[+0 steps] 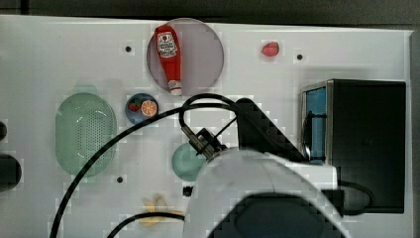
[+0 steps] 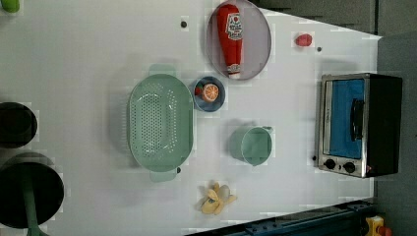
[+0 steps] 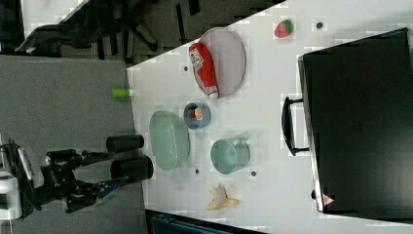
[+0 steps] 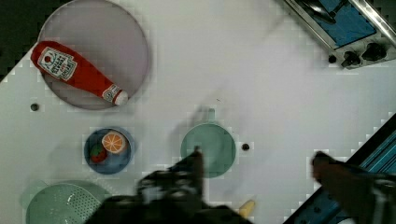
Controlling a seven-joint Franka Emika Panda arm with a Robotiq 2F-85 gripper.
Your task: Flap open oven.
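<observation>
The oven [image 2: 359, 125] is being kept at the left view's right edge of the white surface [image 2: 98, 49], door closed. The pincer [image 4: 257, 172] is being held apart, above the green cup [image 4: 208, 149].

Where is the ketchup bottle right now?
The ketchup bottle lies on the round grey plate near the left view's top, just above the small blue bowl.

A ketchup bottle [image 2: 232, 39] lies on a grey plate [image 2: 255, 46] near one counter [image 2: 88, 59] edge. Just beside the plate, a blue bowl [image 2: 209, 93] holds toy fruit. A green colander [image 2: 160, 123] and green cup [image 2: 253, 145] sit mid-counter; a banana [image 2: 216, 199] lies near the opposite edge, a strawberry [image 2: 303, 40] near a corner.
</observation>
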